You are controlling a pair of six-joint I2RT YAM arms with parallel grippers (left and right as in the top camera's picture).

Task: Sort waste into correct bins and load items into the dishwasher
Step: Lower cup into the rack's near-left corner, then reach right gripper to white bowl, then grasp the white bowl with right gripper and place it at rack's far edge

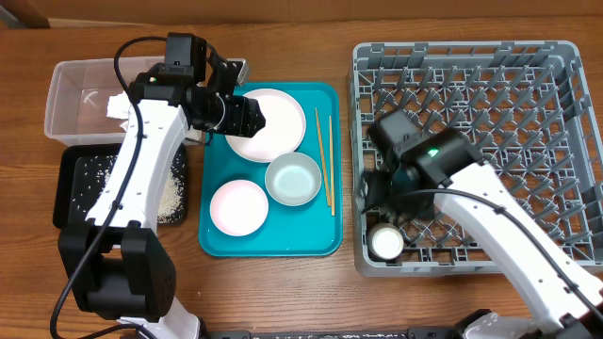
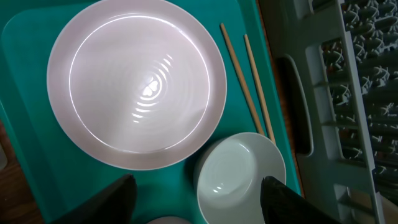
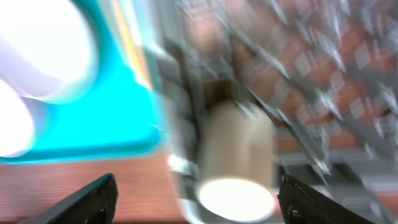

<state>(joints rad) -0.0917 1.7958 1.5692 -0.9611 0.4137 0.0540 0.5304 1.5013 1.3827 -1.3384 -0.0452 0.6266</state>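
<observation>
The round white plate [image 1: 268,123] lies at the back of the teal tray [image 1: 325,240], with a pale grey bowl [image 1: 293,179], a white bowl [image 1: 237,207] and two wooden chopsticks [image 1: 324,160] beside it. My left gripper [image 1: 252,115] hovers over the plate, open and empty; its wrist view shows the plate [image 2: 137,81], the grey bowl [image 2: 239,177] and the chopsticks [image 2: 249,87]. My right gripper [image 1: 382,212] is open above the small white cup [image 1: 385,243], which stands in the front left corner of the grey dish rack [image 1: 471,56]. The cup [image 3: 236,168] is blurred in the right wrist view.
A clear tub [image 1: 71,104] at the back left holds crumpled white napkins [image 1: 120,105]. In front of it a black tray [image 1: 71,188] holds loose rice grains [image 1: 170,198]. The rack's left wall [image 2: 311,106] runs close to the teal tray's right edge.
</observation>
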